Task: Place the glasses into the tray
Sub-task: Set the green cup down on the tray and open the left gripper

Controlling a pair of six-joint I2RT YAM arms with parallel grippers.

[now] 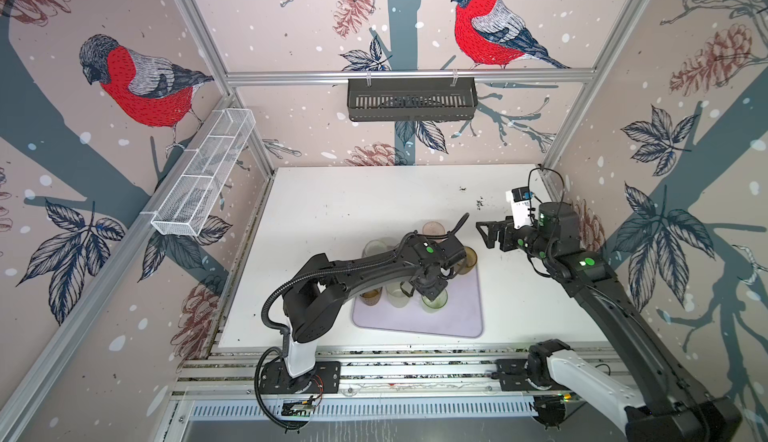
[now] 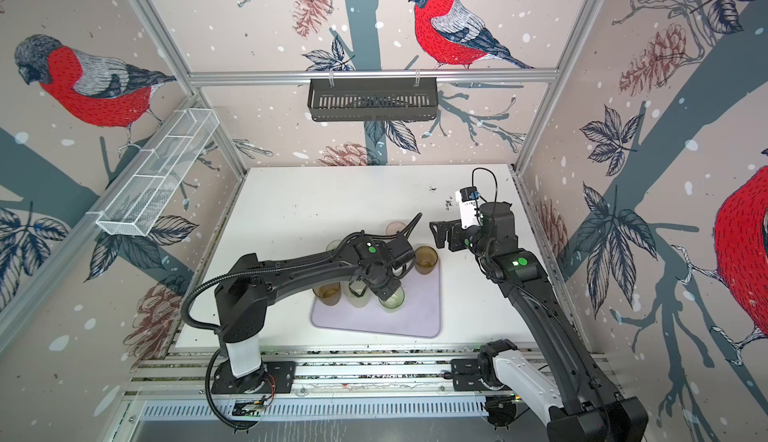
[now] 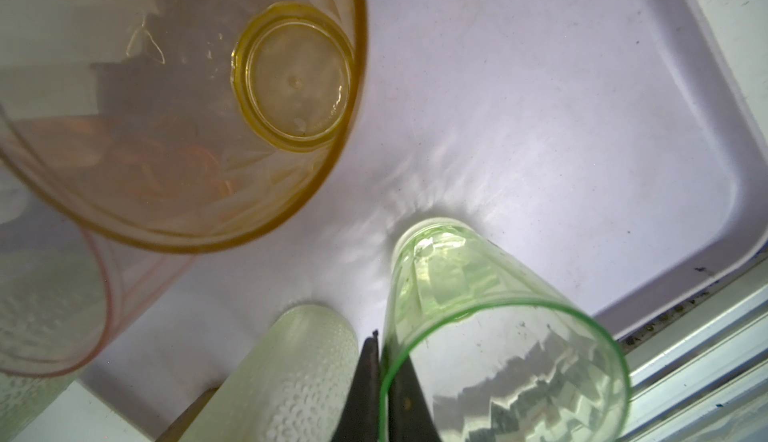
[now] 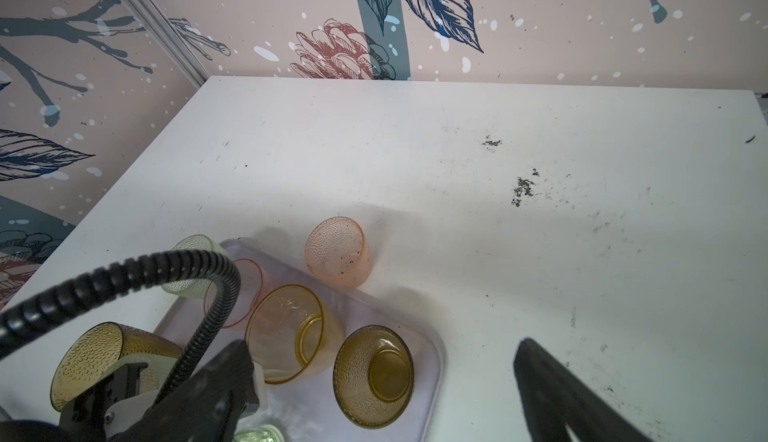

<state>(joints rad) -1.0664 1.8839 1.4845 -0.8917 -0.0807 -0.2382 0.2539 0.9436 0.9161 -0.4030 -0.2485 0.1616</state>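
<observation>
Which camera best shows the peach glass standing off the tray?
The right wrist view: the peach glass stands unobstructed on the table beside the tray's edge. In both top views the glass is small and partly behind the left arm's cable. The left wrist view misses it.

white table (image 1: 332,203) | lilac tray (image 1: 457,323) on it | peach glass (image 1: 433,228) beside tray

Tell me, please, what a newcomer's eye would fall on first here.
First, the big red bullfinches printed on the walls. Then the left claw, shut on the rim of a green glass over the lilac tray. One peach glass stands on the white table just beyond the tray.
</observation>
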